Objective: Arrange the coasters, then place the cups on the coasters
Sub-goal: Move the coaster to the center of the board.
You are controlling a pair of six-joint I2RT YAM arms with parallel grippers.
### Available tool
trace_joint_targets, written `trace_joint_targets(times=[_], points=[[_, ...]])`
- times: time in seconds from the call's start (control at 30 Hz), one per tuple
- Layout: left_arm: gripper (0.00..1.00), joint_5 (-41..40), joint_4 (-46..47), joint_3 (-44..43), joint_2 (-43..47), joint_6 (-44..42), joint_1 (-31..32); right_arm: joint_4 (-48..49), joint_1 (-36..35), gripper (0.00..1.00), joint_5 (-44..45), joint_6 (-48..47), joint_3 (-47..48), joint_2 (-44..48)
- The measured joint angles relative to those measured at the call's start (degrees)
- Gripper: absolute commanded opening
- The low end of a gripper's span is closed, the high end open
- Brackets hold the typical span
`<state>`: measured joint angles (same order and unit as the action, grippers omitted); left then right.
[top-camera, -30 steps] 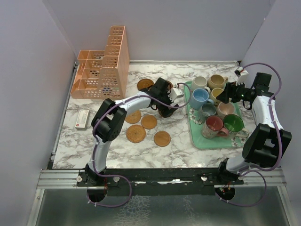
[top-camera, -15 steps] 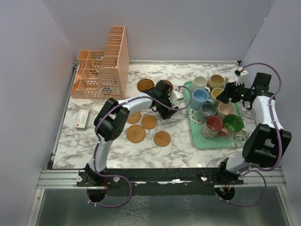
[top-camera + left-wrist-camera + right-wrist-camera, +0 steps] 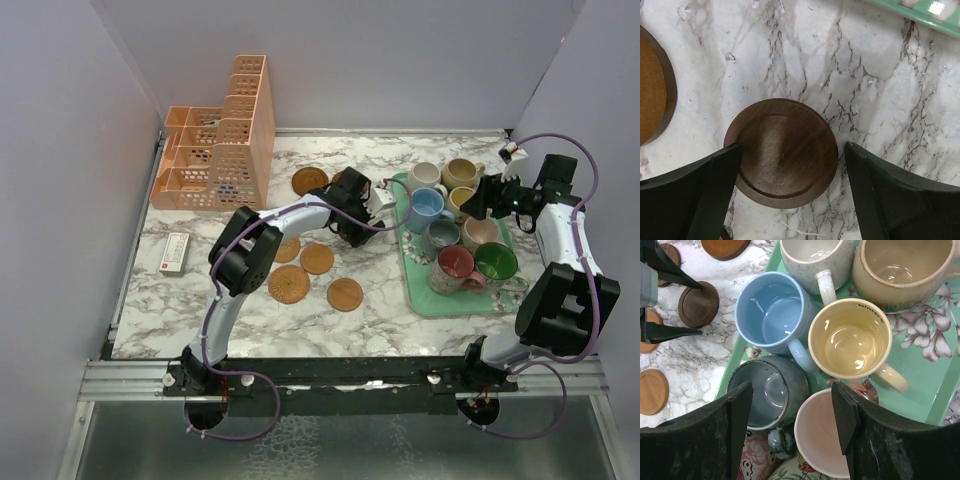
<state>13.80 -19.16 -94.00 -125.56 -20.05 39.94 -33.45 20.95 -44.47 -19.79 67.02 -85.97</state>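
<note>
A dark brown coaster (image 3: 781,152) lies flat on the marble between the fingers of my left gripper (image 3: 792,147), which is open; the left finger touches its rim and the right one stands a little off it. Several lighter coasters (image 3: 317,258) lie in front of and beside it. The cups stand crowded on the mint-green tray (image 3: 440,300): blue (image 3: 771,312), yellow (image 3: 850,337), grey (image 3: 765,387), pink (image 3: 825,437), cream (image 3: 815,255), tan (image 3: 900,270), red (image 3: 455,265) and green (image 3: 496,262). My right gripper (image 3: 791,390) hovers open above the grey and pink cups, holding nothing.
A peach lattice organiser (image 3: 215,150) stands at the back left. Near the left edge lies a small white box (image 3: 175,252). One brown coaster (image 3: 309,180) sits apart, behind the left arm. The tray's long edge (image 3: 920,12) runs close to the left gripper.
My left gripper has shifted slightly away from the arm bases and its fingers have narrowed in on the dark coaster. The right arm has not moved.
</note>
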Motion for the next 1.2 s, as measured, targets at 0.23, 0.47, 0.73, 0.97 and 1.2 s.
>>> trace_joint_targets(times=[0.23, 0.47, 0.73, 0.97, 1.2], points=[[0.85, -0.81, 0.02, -4.90, -3.32, 0.72, -0.20, -0.04, 0.00, 0.65, 0.00, -0.04, 0.00, -0.20], [0.85, -1.11, 0.04, -5.42, -3.72, 1.18, -0.44, -0.37, 0.00, 0.65, -0.02, -0.11, 0.00, -0.28], [0.85, -1.09, 0.02, -6.99, -4.81, 1.42, -0.83, -0.87, 0.00, 0.65, -0.02, -0.42, 0.09, -0.59], [0.85, -1.09, 0.00, -9.94, -6.73, 1.84, -1.57, -1.07, 0.00, 0.66, -0.04, -0.44, 0.11, -0.61], [0.84, -1.09, 0.02, -10.14, -6.88, 2.10, -1.90, -1.09, 0.00, 0.66, -0.04, -0.46, 0.11, -0.61]])
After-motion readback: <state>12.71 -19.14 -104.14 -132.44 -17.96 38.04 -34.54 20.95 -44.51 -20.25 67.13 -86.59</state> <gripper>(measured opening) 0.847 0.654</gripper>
